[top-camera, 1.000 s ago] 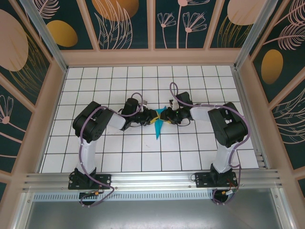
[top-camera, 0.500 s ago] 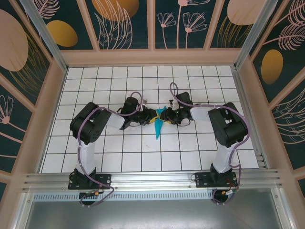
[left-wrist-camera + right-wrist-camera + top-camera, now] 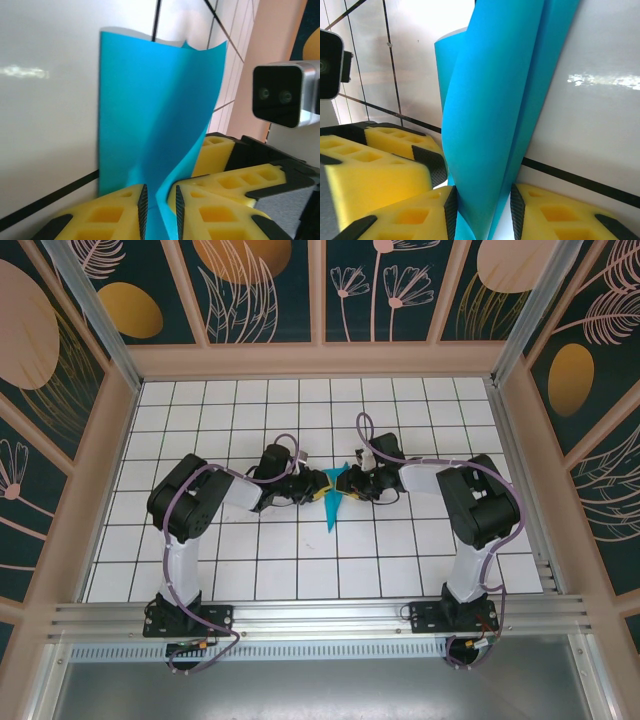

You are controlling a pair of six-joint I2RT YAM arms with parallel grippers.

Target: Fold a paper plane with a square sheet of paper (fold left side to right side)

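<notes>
We logged the paper plane (image 3: 332, 502) at mid-worktop (image 3: 250, 560), between the two arms, narrow tip toward the bases. The left gripper (image 3: 159, 200) had its jaws part open around the teal layers from the left. The right gripper (image 3: 482, 210) had its jaws apart around the same paper from the right. The flaps stood curled, not flat. We judged this mid-fold, with the left-to-right crease unfinished. The next move called for carrying the left flap onto the right edge, aligning it, then pressing it down. One side probably needed to take hold first.
</notes>
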